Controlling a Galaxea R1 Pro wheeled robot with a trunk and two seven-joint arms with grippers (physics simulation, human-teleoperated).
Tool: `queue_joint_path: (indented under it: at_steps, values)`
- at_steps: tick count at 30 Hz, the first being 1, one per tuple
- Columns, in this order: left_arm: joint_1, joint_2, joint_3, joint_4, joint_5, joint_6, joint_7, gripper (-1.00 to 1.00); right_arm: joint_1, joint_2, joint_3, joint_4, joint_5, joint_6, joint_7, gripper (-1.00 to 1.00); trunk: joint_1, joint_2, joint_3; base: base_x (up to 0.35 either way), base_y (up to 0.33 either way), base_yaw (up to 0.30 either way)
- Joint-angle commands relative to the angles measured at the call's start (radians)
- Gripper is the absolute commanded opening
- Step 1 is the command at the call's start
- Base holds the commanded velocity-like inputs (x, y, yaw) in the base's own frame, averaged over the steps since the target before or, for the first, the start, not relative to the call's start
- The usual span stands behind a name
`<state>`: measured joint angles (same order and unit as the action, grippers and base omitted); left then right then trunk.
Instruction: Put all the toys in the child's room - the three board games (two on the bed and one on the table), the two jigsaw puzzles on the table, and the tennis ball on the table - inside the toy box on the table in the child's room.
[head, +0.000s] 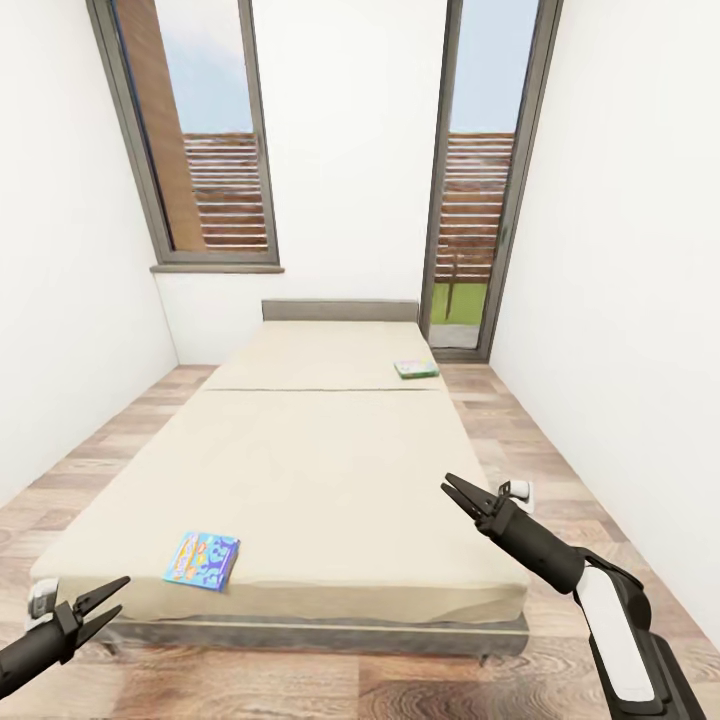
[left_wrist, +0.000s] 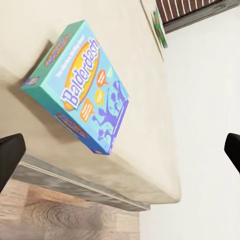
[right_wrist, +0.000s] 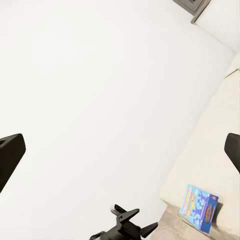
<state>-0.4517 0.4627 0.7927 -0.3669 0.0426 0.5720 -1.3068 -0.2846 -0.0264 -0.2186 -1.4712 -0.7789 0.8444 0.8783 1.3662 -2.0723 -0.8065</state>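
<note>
Two board games lie on the beige bed (head: 330, 470). A blue and teal box reading Balderdash (head: 201, 561) (left_wrist: 80, 87) (right_wrist: 199, 208) rests near the front left corner. A green and white box (head: 416, 368) (left_wrist: 160, 27) sits far back on the right side. My left gripper (head: 122, 593) (left_wrist: 120, 152) hangs open just off the bed's front left corner, short of the blue box. Over the front right edge, my right gripper (head: 446, 485) is open and holds nothing. The table, toy box, jigsaw puzzles and tennis ball are out of view.
White walls close in on both sides of the bed, with strips of wooden floor (head: 560, 440) between. A grey headboard (head: 340, 310) stands at the far end. A window (head: 200, 140) and a glass door (head: 480, 180) are behind it.
</note>
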Motion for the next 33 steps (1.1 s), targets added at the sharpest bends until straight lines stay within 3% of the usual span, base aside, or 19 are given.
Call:
queue_joint_path:
  at_steps: [1, 17, 22, 29, 33]
  values:
    - [-0.001, 0.0, 0.004, 0.0, -0.001, 0.011, -0.003, 1.0, 0.0, 0.0, -0.001, 0.0, -0.002, 0.005, 0.0, 1.0, 0.004, -0.008, -0.004, 0.0, 0.0, 0.0]
    - [-0.001, -0.004, 0.004, 0.003, -0.001, 0.011, 0.004, 1.0, -0.001, -0.002, -0.002, -0.005, -0.002, 0.008, -0.01, 1.0, 0.065, -0.12, -0.054, 0.0, 0.0, 0.0]
    - [-0.001, -0.015, 0.002, 0.005, 0.0, 0.018, 0.001, 1.0, -0.001, -0.004, 0.001, -0.031, 0.006, 0.008, -0.04, 1.0, 0.084, -0.155, -0.07, 0.0, 0.0, 0.0]
    - [-0.002, -0.034, 0.002, 0.003, -0.001, 0.096, 0.004, 1.0, -0.001, -0.003, 0.002, -0.042, 0.011, 0.007, -0.059, 1.0, 0.084, -0.155, -0.07, 0.0, 0.0, 0.0]
    - [-0.002, -0.035, 0.003, 0.001, -0.001, 0.107, 0.004, 1.0, -0.001, -0.003, 0.002, -0.044, 0.012, 0.006, -0.062, 1.0, 0.084, -0.155, -0.07, 0.0, 0.0, 0.0]
